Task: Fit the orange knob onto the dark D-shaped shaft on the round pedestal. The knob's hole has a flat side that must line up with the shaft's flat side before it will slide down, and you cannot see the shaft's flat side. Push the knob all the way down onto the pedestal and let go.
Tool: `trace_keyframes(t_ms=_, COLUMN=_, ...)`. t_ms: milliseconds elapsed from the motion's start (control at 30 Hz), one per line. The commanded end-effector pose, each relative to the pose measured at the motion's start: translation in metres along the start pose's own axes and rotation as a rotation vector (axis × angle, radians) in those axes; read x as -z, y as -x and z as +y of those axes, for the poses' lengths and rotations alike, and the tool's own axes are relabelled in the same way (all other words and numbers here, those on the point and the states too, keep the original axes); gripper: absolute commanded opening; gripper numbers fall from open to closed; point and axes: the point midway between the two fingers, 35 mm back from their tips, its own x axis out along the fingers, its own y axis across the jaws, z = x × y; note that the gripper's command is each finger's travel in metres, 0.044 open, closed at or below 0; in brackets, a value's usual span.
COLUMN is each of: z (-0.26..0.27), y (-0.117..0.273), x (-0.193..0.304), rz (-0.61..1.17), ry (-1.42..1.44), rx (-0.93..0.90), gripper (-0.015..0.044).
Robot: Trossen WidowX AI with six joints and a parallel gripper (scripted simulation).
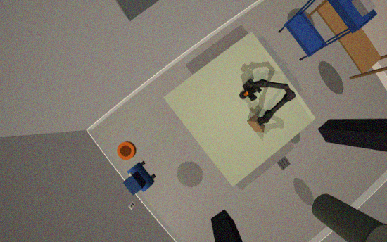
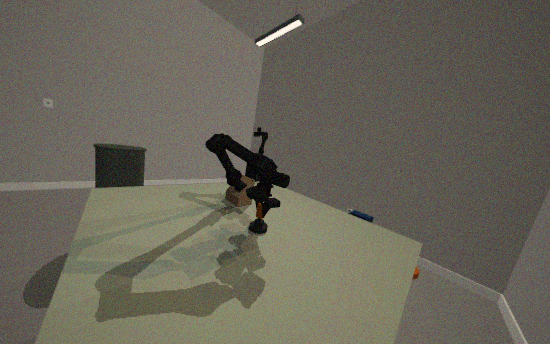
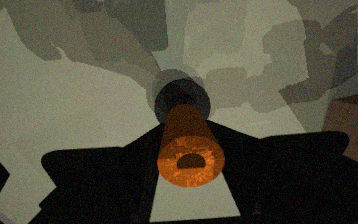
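Over the round pedestal (image 1: 242, 95) (image 2: 258, 227) (image 3: 200, 102), approx. in line w/ it, the orange knob (image 1: 246, 93) (image 2: 259, 211) (image 3: 189, 142) is held upright or nearly so by the gripper (image 1: 247, 93) (image 2: 261, 207) (image 3: 184, 125). The knob is pinched firmly betw. the two fingers, one on each side; no release is seen yet. The pedestal is stood on the pale green table (image 1: 204, 105) (image 2: 320, 290) (image 3: 80, 115).

Done so far: knob gripped & brought to the pedestal. Its lower end is seen v. near the pedestal's top in the ext. view; whether the shaft is touched, or already entered a bit, can't be told, as that end is hidden in the wrist view. The D-shaped hole is shown at the knob's near end, flat edge toward the bottom of the wrist view; the shaft's flat can't be seen, so alignment is unconfirmed.

Left to do, prob.: light downward pressure w/ small twists until the flats are matched, then a full push onto the pedestal, then let-go. If pushed hard while misaligned, the knob could be tilted or slipped in the grip.
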Motion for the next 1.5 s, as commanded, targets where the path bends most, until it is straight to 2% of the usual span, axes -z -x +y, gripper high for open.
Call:
trace_keyframes(t_ms=0, z=0.0011, y=0.0018, x=0.0003, rz=0.001, ry=-0.074, rx=-0.002, gripper=0.0000)
trace_keyframes(t_ms=133, z=0.0006, y=0.0006, x=0.0006, rz=0.001, ry=-0.196, rx=-0.002, gripper=0.0000)
trace_keyframes(t_ms=800, z=0.0009, y=0.0022, x=0.0002, rz=0.001, ry=-0.206, rx=-0.002, gripper=0.0000)
trace_keyframes(t_ms=1033, z=0.0009, y=0.0005, x=0.0006, rz=0.001, ry=-0.406, rx=-0.002, gripper=0.0000)
trace_keyframes(t_ms=1467, z=0.0006, y=-0.0039, x=0.0004, rz=0.001, ry=-0.406, rx=-0.002, gripper=0.0000)
